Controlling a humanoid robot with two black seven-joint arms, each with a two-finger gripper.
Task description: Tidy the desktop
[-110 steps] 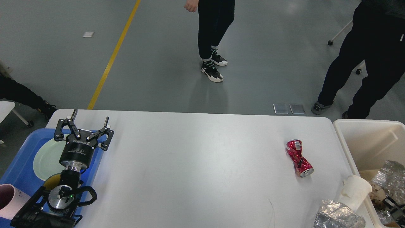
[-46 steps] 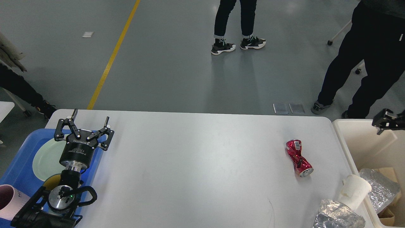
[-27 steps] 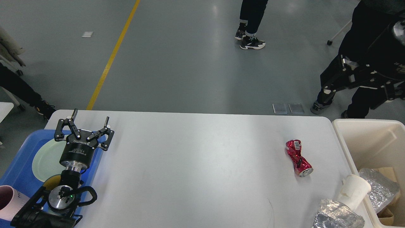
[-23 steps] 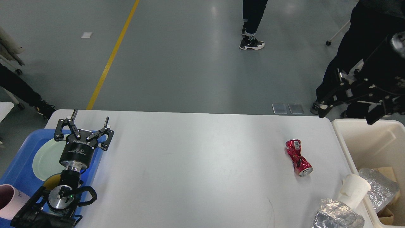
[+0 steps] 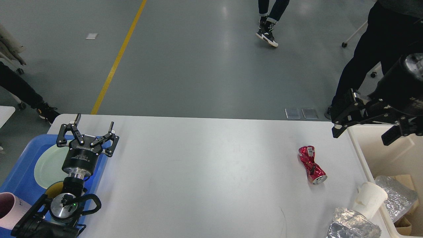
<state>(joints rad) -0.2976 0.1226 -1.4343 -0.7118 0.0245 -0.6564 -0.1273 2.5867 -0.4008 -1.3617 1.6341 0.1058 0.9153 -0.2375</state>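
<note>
The white desktop (image 5: 205, 172) filled the lower view, with a crushed red can (image 5: 312, 164) lying toward its right side. At its right edge stood a cream bin (image 5: 386, 155); the right gripper (image 5: 362, 135) hovered there, fingers spread, empty. At the left edge — over a blue tray (image 5: 23, 172) — the left gripper (image 5: 94, 120) stood spread, empty.
</note>
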